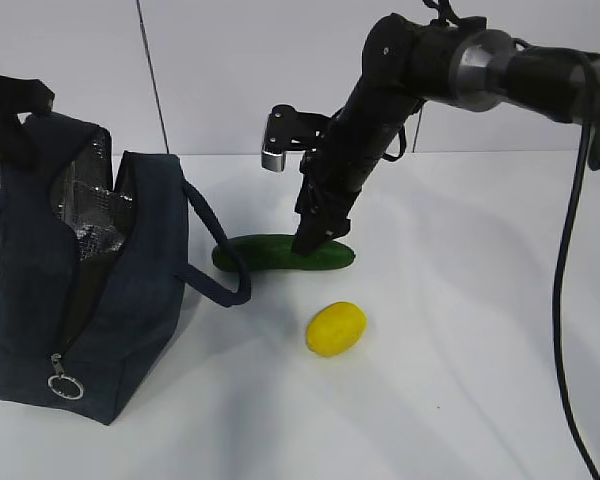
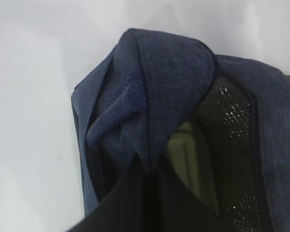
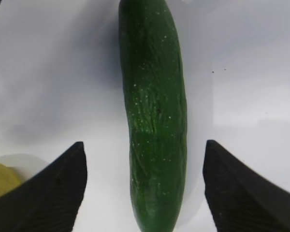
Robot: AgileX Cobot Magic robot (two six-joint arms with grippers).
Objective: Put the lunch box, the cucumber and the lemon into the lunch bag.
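Observation:
The dark navy lunch bag [image 1: 90, 300] stands at the left, its top gaping and the silver lining showing. My left gripper [image 2: 152, 169] is shut on the bag's top fabric and holds that edge up. In the left wrist view the pale green lunch box [image 2: 183, 150] shows inside the bag. The cucumber [image 1: 270, 253] lies on the table beside the bag's loop handle [image 1: 220, 265]. My right gripper [image 3: 145, 144] is open, one finger on each side of the cucumber [image 3: 154, 111] without touching it. The lemon [image 1: 336, 329] lies in front of the cucumber, apart from it.
The bag's zipper ends in a silver ring pull [image 1: 65, 385] low on its front. The white table [image 1: 460, 380] runs to the right and toward the front. The lemon [image 3: 2, 180] shows just left of my right gripper's left finger.

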